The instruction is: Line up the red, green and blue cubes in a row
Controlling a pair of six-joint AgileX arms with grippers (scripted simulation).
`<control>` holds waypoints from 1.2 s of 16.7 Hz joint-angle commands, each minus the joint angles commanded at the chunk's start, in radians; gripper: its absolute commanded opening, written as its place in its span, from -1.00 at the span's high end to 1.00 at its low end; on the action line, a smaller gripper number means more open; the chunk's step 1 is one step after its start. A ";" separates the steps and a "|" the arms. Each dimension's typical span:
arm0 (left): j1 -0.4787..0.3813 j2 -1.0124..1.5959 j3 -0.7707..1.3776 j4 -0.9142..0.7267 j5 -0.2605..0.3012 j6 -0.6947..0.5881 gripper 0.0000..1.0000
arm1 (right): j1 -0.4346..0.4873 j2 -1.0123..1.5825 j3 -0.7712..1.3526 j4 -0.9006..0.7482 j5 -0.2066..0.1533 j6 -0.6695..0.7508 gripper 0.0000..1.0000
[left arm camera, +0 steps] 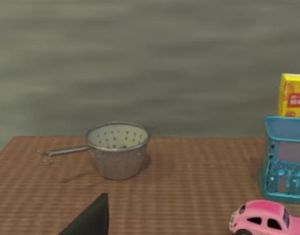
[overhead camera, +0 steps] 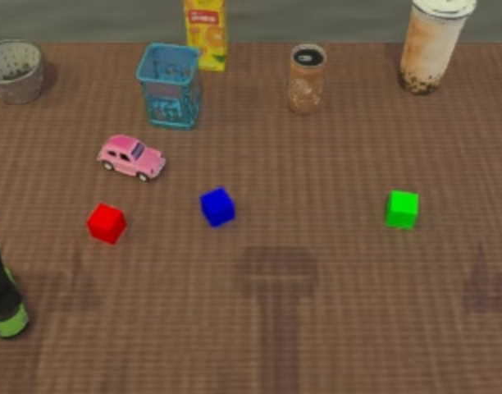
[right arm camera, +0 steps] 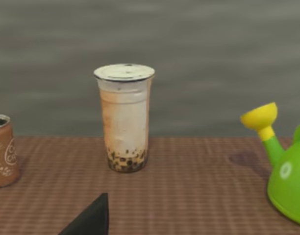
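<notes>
Three cubes lie apart on the brown table in the top view. The red cube [overhead camera: 106,222] is at the left, the blue cube [overhead camera: 217,206] is near the middle, and the green cube [overhead camera: 402,208] is at the right. My left arm [overhead camera: 3,302] is parked at the table's front left edge, well clear of the red cube. My right arm is outside the top view. Each wrist view shows one dark finger, the left gripper's [left arm camera: 93,220] and the right gripper's [right arm camera: 93,219], set off to one side with nothing held. No cube appears in either wrist view.
A pink toy car [overhead camera: 132,157] sits behind the red cube. Along the back stand a metal colander [overhead camera: 15,71], a teal basket [overhead camera: 169,85], a juice carton [overhead camera: 206,31], a brown can [overhead camera: 306,78] and a bubble-tea cup [overhead camera: 431,43]. A green watering can [right arm camera: 287,181] is near the right gripper.
</notes>
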State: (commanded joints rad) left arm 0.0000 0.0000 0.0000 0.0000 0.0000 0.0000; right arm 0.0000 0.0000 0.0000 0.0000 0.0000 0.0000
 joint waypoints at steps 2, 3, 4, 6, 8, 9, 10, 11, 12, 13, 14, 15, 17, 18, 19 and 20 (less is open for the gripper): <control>0.000 0.000 0.000 0.000 0.000 0.000 -1.00 | 0.000 0.000 0.000 0.000 0.000 0.000 -1.00; -0.002 0.010 0.010 -0.006 0.000 0.001 -1.00 | 0.000 0.000 0.000 0.000 0.000 0.000 -1.00; -0.005 0.030 0.030 -0.020 0.001 0.004 -1.00 | 0.000 0.000 0.000 0.000 0.000 0.000 -1.00; -0.016 0.103 0.100 -0.064 0.002 0.012 -1.00 | 0.000 0.000 0.000 0.000 0.000 0.000 -1.00; -0.029 0.219 0.202 -0.129 0.002 0.024 -1.00 | 0.000 0.000 0.000 0.000 0.000 0.000 -1.00; -0.037 0.292 0.262 -0.168 0.002 0.031 -1.00 | 0.000 0.000 0.000 0.000 0.000 0.000 -1.00; -0.046 0.376 0.327 -0.211 0.001 0.039 -1.00 | 0.000 0.000 0.000 0.000 0.000 0.000 -1.00; -0.054 0.469 0.396 -0.257 0.001 0.047 -1.00 | 0.000 0.000 0.000 0.000 0.000 0.000 -1.00; -0.064 0.570 0.467 -0.306 0.000 0.056 -1.00 | 0.000 0.000 0.000 0.000 0.000 0.000 -1.00; -0.074 0.676 0.540 -0.356 0.000 0.065 -1.00 | 0.000 0.000 0.000 0.000 0.000 0.000 -1.00; -0.084 0.788 0.615 -0.409 0.000 0.075 -1.00 | 0.000 0.000 0.000 0.000 0.000 0.000 -1.00; -0.094 0.902 0.689 -0.462 0.000 0.084 -1.00 | 0.000 0.000 0.000 0.000 0.000 0.000 -1.00; -0.116 1.131 0.838 -0.570 0.000 0.103 -1.00 | 0.000 0.000 0.000 0.000 0.000 0.000 -1.00; -0.126 1.241 0.911 -0.623 0.000 0.113 -1.00 | 0.000 0.000 0.000 0.000 0.000 0.000 -1.00; -0.137 1.344 0.982 -0.675 0.000 0.122 -1.00 | 0.000 0.000 0.000 0.000 0.000 0.000 -1.00; -0.147 1.442 1.051 -0.725 0.001 0.131 -1.00 | 0.000 0.000 0.000 0.000 0.000 0.000 -1.00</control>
State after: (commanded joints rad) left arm -0.1467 1.4419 1.0510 -0.7253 0.0006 0.1311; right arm 0.0000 0.0000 0.0000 0.0000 0.0000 0.0000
